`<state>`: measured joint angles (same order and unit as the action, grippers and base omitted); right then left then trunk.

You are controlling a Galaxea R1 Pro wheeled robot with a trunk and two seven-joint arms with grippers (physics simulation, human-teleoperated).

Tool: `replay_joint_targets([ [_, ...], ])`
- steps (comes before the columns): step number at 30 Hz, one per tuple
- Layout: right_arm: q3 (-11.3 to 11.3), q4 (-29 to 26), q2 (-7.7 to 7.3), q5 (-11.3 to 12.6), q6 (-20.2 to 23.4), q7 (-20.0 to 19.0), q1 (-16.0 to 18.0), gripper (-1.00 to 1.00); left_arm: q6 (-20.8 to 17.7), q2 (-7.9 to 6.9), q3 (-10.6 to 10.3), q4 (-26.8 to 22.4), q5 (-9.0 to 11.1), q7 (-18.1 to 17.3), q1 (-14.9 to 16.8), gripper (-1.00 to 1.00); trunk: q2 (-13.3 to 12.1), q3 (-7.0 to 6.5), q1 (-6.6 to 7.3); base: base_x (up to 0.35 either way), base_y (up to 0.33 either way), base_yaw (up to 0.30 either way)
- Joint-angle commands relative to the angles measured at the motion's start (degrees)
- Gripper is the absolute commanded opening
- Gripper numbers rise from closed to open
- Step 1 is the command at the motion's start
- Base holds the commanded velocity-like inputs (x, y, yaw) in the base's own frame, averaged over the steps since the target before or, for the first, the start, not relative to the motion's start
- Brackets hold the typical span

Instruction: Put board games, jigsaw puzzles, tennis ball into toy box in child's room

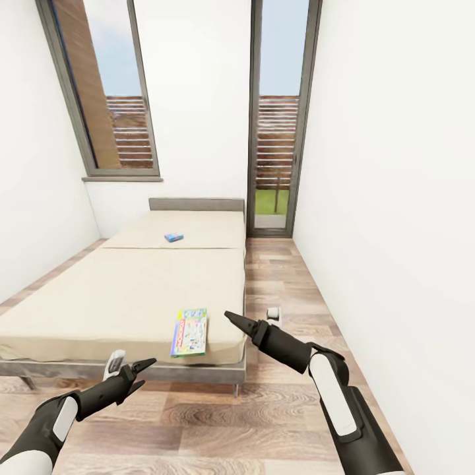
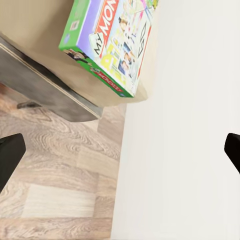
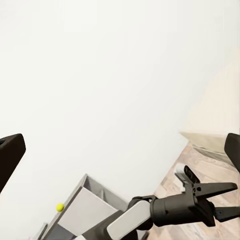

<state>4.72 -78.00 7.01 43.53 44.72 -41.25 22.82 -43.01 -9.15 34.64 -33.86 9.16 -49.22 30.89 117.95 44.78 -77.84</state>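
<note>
Green-edged game box [image 1: 190,332] lies beyond both empty, parted grippers [image 1: 140,373] [image 1: 237,322]; pushed wrongly, it could be knocked off the bed [image 1: 99,297].

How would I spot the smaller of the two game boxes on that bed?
Find the low beige bed under the windows. On its far mattress section, near the grey headboard, lies a small blue box. The large green-edged box sits at the near corner.

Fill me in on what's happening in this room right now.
The robot faces the bed with both arms out in front, holding nothing. The left pincer is open; its camera shows the large green-edged board game near the mattress's near edge. The small blue board game lies farther back.
</note>
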Motion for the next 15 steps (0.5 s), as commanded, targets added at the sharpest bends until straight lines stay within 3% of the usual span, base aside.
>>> replay_joint_targets([
  [1, -0.1, 0.0, 0.02, 0.2, 0.3, 0.0, 0.0, 1.0, -0.3, 0.01, 0.1, 0.0, 0.1, -0.1, 0.0, 1.0, 0.0, 0.06, 0.0, 0.056, -0.014, 0.0],
  [8, 0.0, 0.1, 0.02, 0.0, 0.4, 0.2, 0.1, 1.0, -0.2, 0.01, 0.1, 0.0, 0.1, -0.1, 0.0, 1.0, 0.0, 0.06, 0.0, 0.05, -0.005, 0.0],
  [15, 0.0, 0.1, 0.02, -0.4, 0.3, 0.2, 0.1, 1.0, -0.2, 0.03, 0.1, 0.0, 0.1, 0.0, 0.0, 1.0, 0.0, 0.06, 0.0, 0.15, -0.001, 0.0],
])
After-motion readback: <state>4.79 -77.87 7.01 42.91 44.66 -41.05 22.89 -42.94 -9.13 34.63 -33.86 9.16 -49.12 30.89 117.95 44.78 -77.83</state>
